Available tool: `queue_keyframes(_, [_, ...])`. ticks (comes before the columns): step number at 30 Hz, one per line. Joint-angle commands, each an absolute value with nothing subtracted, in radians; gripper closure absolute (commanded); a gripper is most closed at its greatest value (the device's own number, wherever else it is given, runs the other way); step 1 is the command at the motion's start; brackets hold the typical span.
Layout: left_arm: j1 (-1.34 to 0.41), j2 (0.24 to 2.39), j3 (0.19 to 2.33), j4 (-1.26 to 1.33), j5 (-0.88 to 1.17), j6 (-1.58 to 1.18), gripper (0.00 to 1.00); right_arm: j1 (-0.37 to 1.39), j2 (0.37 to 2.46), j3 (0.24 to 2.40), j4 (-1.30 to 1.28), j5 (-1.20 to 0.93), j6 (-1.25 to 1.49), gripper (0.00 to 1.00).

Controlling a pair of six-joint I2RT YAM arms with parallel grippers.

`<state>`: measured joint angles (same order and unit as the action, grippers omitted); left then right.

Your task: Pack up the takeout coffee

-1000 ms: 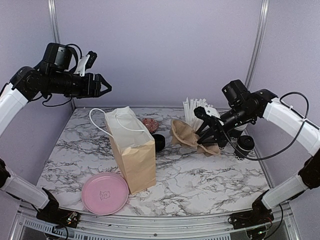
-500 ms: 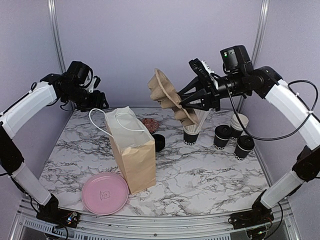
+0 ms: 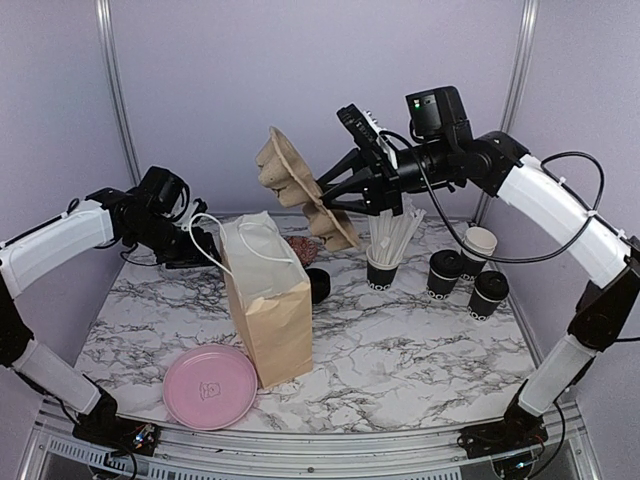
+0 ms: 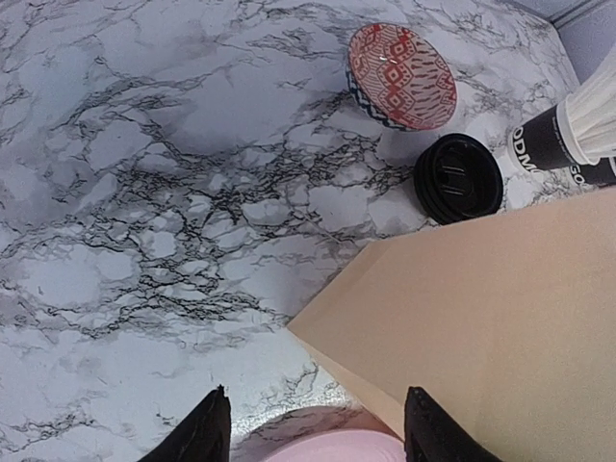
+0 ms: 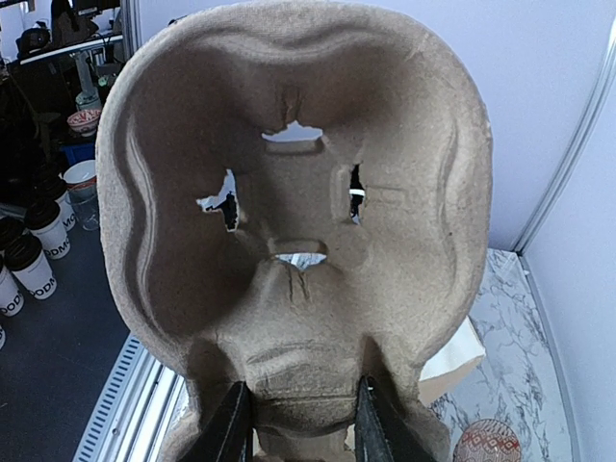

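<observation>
Two lidded black coffee cups (image 3: pixel 442 272) (image 3: pixel 488 294) and an open one with a cream inside (image 3: pixel 478 244) stand at the right. A round black lid (image 3: pixel 318 285) shows behind the paper bag (image 3: pixel 266 305), also in the left wrist view (image 4: pixel 458 178). My right gripper (image 3: pixel 338 195) (image 5: pixel 303 423) is shut on the brown pulp carrier (image 3: pixel 298 192) (image 5: pixel 298 221), held tilted in the air above the bag's far side. My left gripper (image 3: pixel 203 245) (image 4: pixel 313 433) is open and empty, low at the bag's left side (image 4: pixel 481 318), near its white handle.
A black cup of white straws (image 3: pixel 386 260) stands next to the coffee cups. A red patterned bowl (image 3: pixel 300 247) (image 4: pixel 400 75) lies behind the bag. A pink plate (image 3: pixel 210 386) lies at the front left, touching the bag's base.
My right gripper has lifted the carrier off the table and carried it up and left over the bag. My left arm has come down from high at the left to the bag's side.
</observation>
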<state>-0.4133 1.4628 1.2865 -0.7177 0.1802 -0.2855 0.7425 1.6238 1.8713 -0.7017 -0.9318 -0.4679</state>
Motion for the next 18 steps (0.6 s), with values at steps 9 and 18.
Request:
queue_keyframes(9, [-0.58, 1.389, 1.238, -0.595, 0.189, -0.385, 0.39, 0.779, 1.655, 1.938, -0.596, -0.853, -0.325, 0.68])
queue_keyframes(18, [-0.597, 1.179, 1.035, -0.616, 0.12, -0.462, 0.58, 0.778, 1.614, 1.933, -0.651, -0.81, -0.357, 0.68])
